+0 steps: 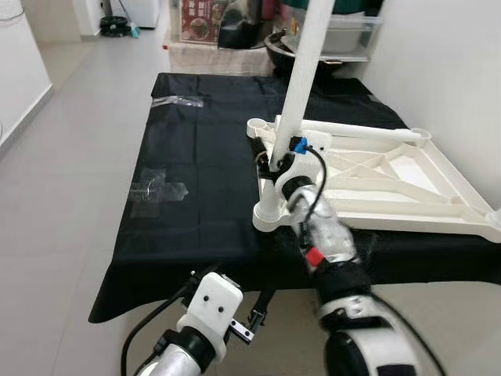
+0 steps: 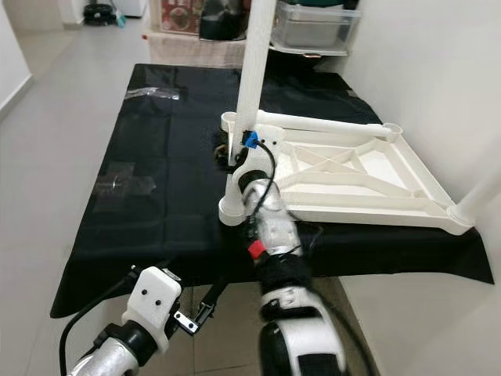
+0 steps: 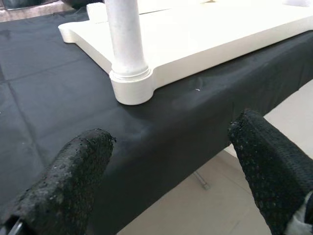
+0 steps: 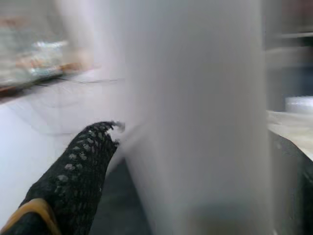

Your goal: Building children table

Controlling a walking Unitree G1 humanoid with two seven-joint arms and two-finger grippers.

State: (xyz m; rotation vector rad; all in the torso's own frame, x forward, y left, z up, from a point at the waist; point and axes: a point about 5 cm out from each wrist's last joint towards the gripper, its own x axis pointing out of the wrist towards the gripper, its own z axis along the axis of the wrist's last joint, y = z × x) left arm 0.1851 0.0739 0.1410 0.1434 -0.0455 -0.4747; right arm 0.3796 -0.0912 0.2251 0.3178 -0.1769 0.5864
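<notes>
A white children's table top (image 1: 407, 168) lies upside down on a table covered by a black cloth (image 1: 196, 157). A white table leg (image 1: 301, 78) stands upright in the socket at the top's near left corner. My right gripper (image 1: 274, 160) reaches in from the front and is open around this leg just above the socket. In the right wrist view the blurred leg (image 4: 195, 117) sits between the black fingers (image 4: 83, 166). My left gripper (image 3: 171, 142) is open and empty, low at the table's front edge, facing the leg's base (image 3: 129, 85).
Pieces of clear tape (image 1: 156, 188) lie on the cloth to the left. Boxes and a dark pan (image 1: 282, 43) crowd the far end. A white wall runs along the right. Tiled floor (image 1: 70, 157) lies open to the left. Another white leg (image 2: 479, 196) rises at the top's near right corner.
</notes>
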